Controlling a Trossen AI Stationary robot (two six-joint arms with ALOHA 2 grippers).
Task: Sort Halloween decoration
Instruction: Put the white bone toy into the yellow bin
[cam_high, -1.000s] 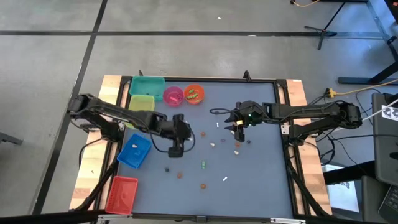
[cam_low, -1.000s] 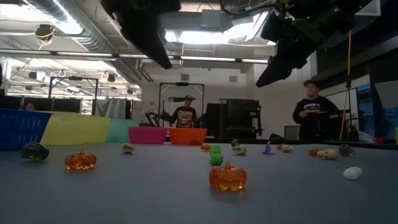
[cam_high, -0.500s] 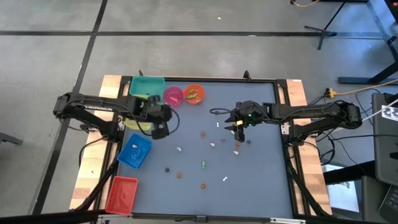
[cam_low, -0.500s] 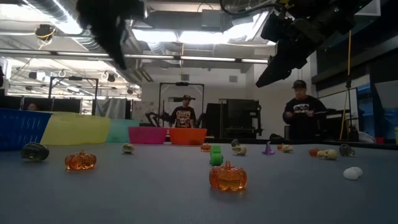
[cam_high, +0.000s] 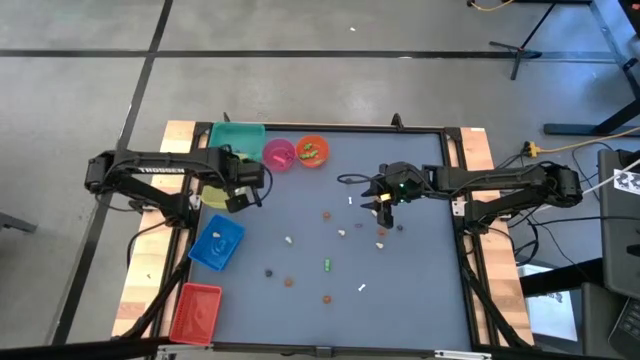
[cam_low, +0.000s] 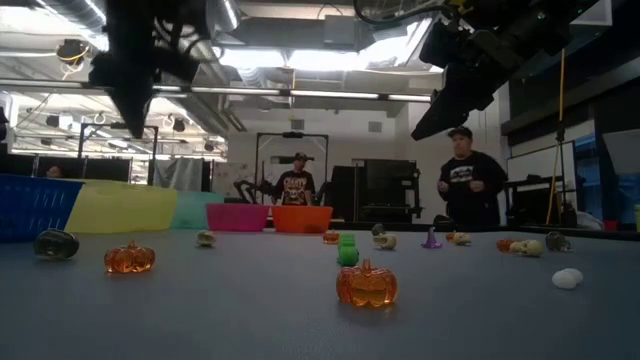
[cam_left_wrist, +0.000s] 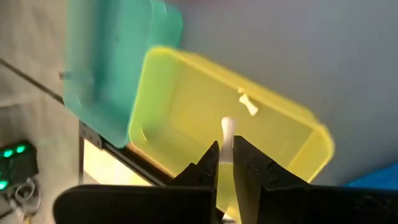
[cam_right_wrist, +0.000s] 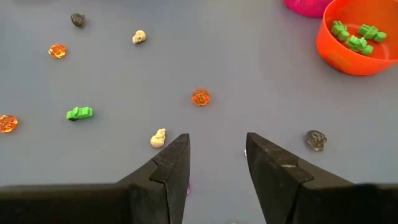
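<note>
Left end effector (cam_left_wrist: 226, 163) pinches white trinket (cam_left_wrist: 227, 132) above yellow bin (cam_left_wrist: 180, 106).

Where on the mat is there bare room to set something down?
The mat's near-right corner is bare, as is the far-right stretch beyond the right pincer. It is crowded mid-mat, where trinkets are scattered, and along the left edge by the blue bin.

We see grey table (cam_high: 400, 290) carrying teal bin (cam_high: 236, 137), yellow bin (cam_high: 222, 170), blue bin (cam_high: 216, 243), red bin (cam_high: 195, 311), pink bowl (cam_high: 278, 153), orange bowl (cam_high: 312, 151), scattered trinkets (cam_high: 327, 264)
</note>
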